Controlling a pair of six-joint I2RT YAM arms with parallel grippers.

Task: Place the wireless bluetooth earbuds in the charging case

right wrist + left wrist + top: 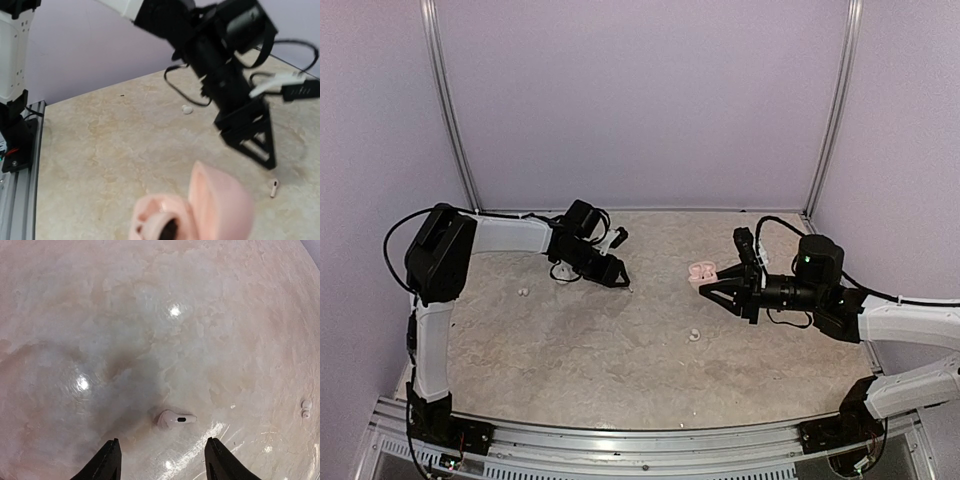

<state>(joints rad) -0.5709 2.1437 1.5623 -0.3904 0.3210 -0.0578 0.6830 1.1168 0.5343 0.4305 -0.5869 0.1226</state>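
Observation:
One white earbud (pixel 175 419) lies on its side on the table, just ahead of my left gripper (pixel 162 440) and between its fingertips (pixel 111 457). The jaws stand open and touch nothing. The right wrist view shows this same earbud (pixel 274 187) under the left gripper (pixel 252 142). My right gripper (pixel 712 285) is shut on the pink charging case (pixel 703 272), held above the table right of centre. The case (pixel 165 220) is open, its lid (pixel 220 200) raised. The right fingers are hidden behind the case in the wrist view.
Two more earbuds lie loose on the table: an earbud (pixel 523 292) to the left of the left gripper and an earbud (pixel 695 335) near the middle, below the case. The second earbud (pixel 306 408) shows at the right edge of the left wrist view.

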